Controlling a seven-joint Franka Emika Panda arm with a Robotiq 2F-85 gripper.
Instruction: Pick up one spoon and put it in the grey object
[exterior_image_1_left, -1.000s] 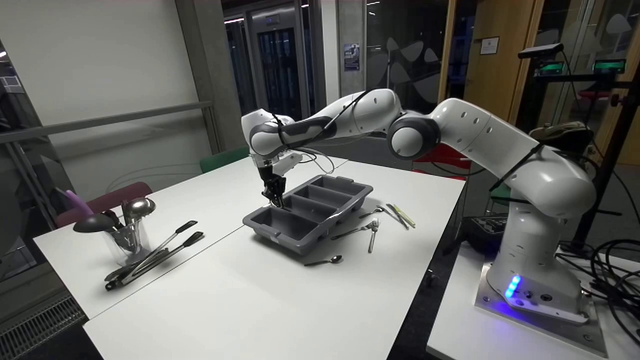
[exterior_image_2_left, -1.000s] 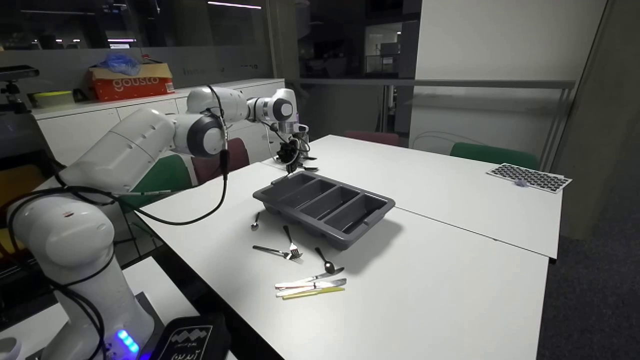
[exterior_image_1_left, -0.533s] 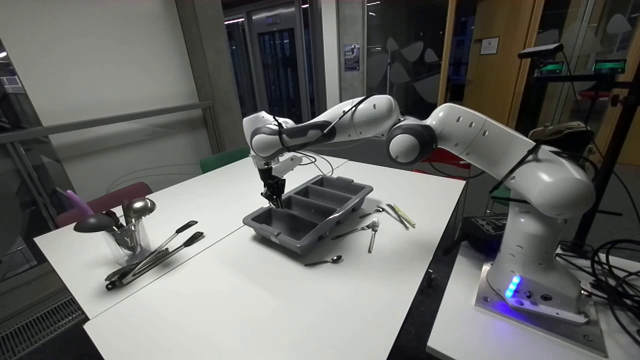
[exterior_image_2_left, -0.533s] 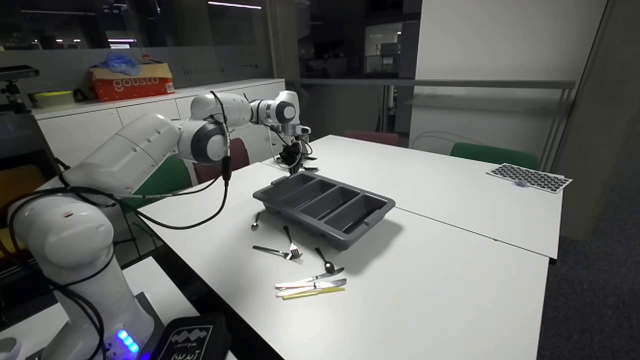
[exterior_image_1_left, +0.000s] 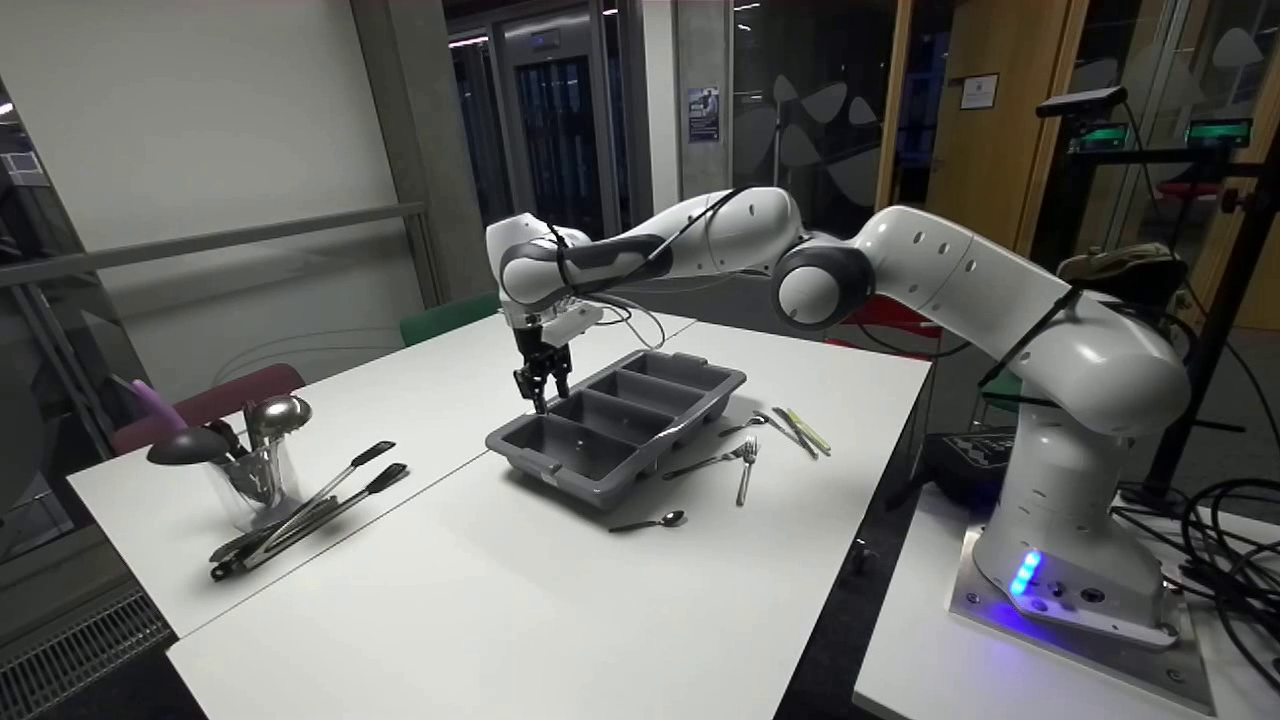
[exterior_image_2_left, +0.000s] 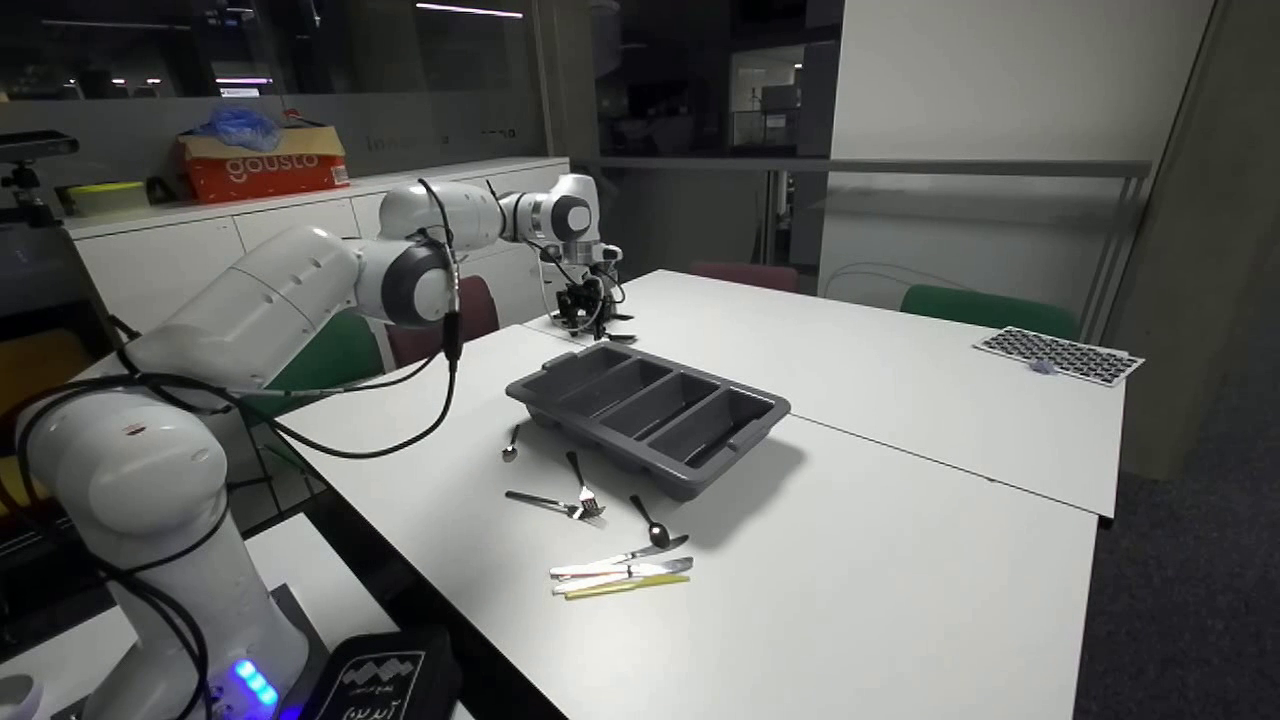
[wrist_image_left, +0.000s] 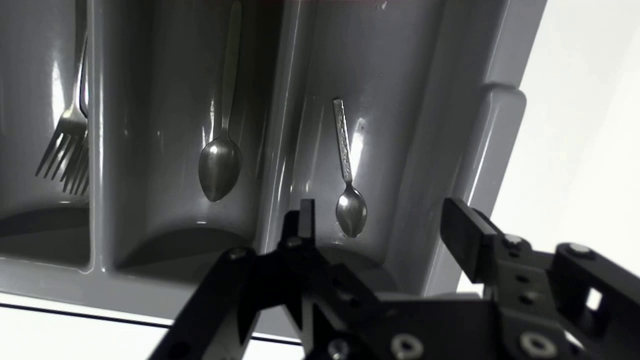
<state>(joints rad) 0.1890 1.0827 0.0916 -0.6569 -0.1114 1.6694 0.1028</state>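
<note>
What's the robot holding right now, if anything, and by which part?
Nothing: in the wrist view the jaws stand apart, and the small spoon lies free in the grey tray.

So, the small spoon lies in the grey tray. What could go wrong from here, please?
The open hand seems close over the tray: moving sideways, a finger might catch the rim or a divider and drag the tray. The small spoon lies loose, so such a bump could shift it.
</note>
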